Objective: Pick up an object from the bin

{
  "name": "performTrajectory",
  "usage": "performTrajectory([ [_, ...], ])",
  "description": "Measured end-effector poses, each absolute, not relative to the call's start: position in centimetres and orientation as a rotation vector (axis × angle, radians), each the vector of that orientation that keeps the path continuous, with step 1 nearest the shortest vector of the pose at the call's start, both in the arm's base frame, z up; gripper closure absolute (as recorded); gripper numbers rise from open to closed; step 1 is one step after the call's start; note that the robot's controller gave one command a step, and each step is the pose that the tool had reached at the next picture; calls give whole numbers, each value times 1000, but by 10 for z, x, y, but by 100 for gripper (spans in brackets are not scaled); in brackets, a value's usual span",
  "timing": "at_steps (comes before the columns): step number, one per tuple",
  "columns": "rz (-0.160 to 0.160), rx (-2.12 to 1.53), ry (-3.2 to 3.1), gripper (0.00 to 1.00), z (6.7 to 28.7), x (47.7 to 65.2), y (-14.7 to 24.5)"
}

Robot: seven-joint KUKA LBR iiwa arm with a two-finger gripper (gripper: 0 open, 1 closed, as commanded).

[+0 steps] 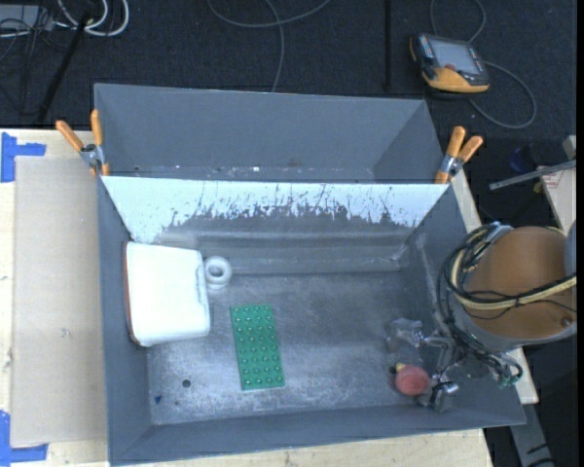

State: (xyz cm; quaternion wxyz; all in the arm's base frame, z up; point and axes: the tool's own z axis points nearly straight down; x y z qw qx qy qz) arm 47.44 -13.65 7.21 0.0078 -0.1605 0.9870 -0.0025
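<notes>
My gripper [423,366] is low in the bin's front right corner. One finger [406,335] lies behind a small red round thing [410,380] and the other finger [438,393] lies at its right front. The red thing rests on the bin floor between them, and the fingers stand apart around it.
A green studded flat plate [257,346] lies on the floor left of centre. A white boxy container [166,293] sits against the left wall, with a small white ring-shaped cap [217,271] just to its right. The arm with its orange cover and cables hangs over the right rim.
</notes>
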Motion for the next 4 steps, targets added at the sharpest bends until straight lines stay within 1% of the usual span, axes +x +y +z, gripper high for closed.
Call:
performTrajectory([
  [1, -9, -507, 3078, 0, 73, 477, -136],
  [2, -6, -511, 3085, 100, 71, 475, -135],
  [3, 1, -521, 3098, 100, 76, 475, -134],
  [4, -4, -518, 3092, 100, 174, 477, -134],
])
